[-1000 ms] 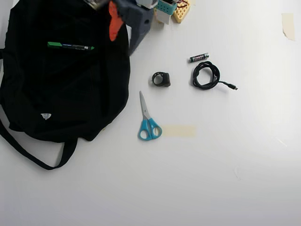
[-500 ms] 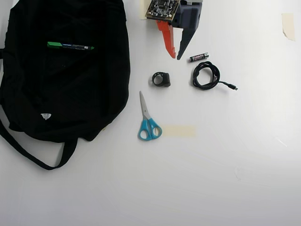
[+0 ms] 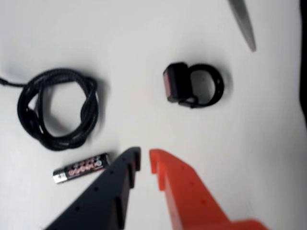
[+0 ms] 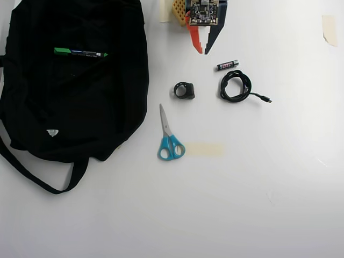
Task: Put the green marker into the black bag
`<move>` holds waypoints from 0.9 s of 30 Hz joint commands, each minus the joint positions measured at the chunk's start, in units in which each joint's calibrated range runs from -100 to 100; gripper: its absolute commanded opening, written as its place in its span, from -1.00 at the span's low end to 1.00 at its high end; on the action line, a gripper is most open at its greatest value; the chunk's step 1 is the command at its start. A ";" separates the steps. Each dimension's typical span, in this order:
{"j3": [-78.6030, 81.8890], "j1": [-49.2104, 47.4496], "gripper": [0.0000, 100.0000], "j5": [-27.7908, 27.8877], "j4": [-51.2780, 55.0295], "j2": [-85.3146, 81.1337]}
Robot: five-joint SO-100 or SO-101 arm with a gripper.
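Observation:
The green marker (image 4: pixel 80 52), black-barrelled with a green cap, lies flat on top of the black bag (image 4: pixel 70 102) at the upper left of the overhead view. The bag is a large backpack with a white triangular tag and straps trailing to the lower left. My gripper (image 4: pixel 203 51) is at the top centre, well to the right of the bag, pointing down at the table. In the wrist view my gripper (image 3: pixel 145 154) has a black and an orange jaw standing nearly together with nothing between them. The marker and the bag are out of the wrist view.
A small AAA battery (image 4: pixel 227 65) (image 3: pixel 81 167) lies just beside my gripper. A coiled black cable (image 4: pixel 222 87) (image 3: pixel 91 103), a black ring-shaped clip (image 4: pixel 188 91) (image 3: pixel 175 81) and blue-handled scissors (image 4: pixel 169 137) lie on the white table. A tape strip (image 4: pixel 204 149) is stuck beside the scissors.

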 commanded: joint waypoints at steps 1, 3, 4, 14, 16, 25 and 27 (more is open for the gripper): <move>2.80 -0.43 -0.96 0.08 -0.68 -4.33; 5.67 -0.43 -0.96 0.29 -0.68 -7.32; 7.20 -0.50 -0.96 0.34 -0.68 -9.06; 25.08 -2.60 -0.96 0.34 -0.68 -26.49; 27.59 -2.45 -0.96 0.34 -0.68 -28.56; 39.99 -2.15 -0.96 0.40 -0.59 -37.28; 42.69 -2.37 -0.96 0.34 -1.02 -37.53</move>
